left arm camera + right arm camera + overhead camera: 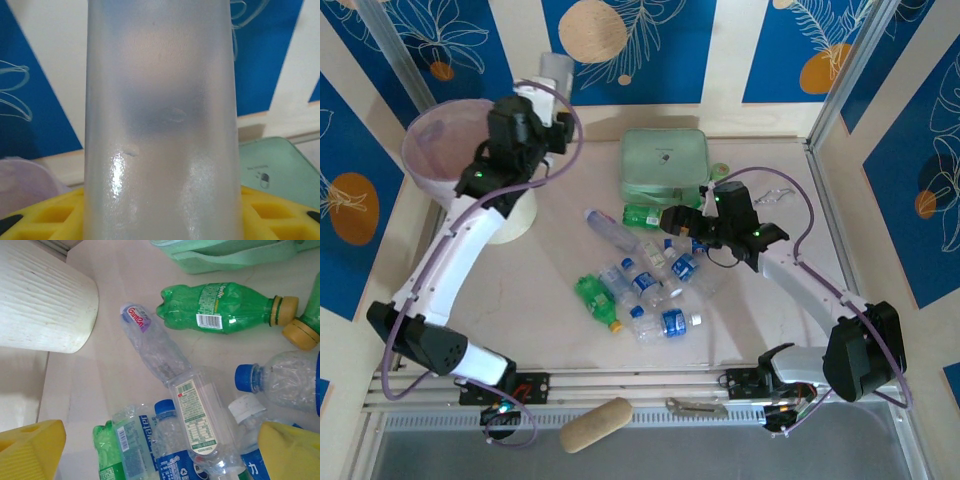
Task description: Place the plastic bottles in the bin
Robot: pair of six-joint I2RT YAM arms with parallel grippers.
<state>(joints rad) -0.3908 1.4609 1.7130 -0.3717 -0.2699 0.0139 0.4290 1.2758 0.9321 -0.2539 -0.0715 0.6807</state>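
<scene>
My left gripper [542, 100] is raised beside the bin [448, 150], shut on a frosted, pale plastic bottle [558, 68] that points upward. In the left wrist view that bottle [160, 125] stands between my yellow fingers [280, 212], with the bin's lilac liner [22, 180] at lower left. My right gripper [686, 221] hovers open over the pile of plastic bottles [645, 285] in mid-table. Its wrist view shows a green bottle with a yellow cap [220, 307], a clear crushed one [152, 347], a white-labelled one [200, 425] and blue-capped ones [280, 377] below the spread fingers [32, 447].
A flat mint-green zip case [665, 160] lies behind the pile. The bin's ribbed white wall [45, 300] stands left of the bottles. A tan roll [595, 425] and a metal tool [695, 407] rest on the front rail. Patterned walls close in the table.
</scene>
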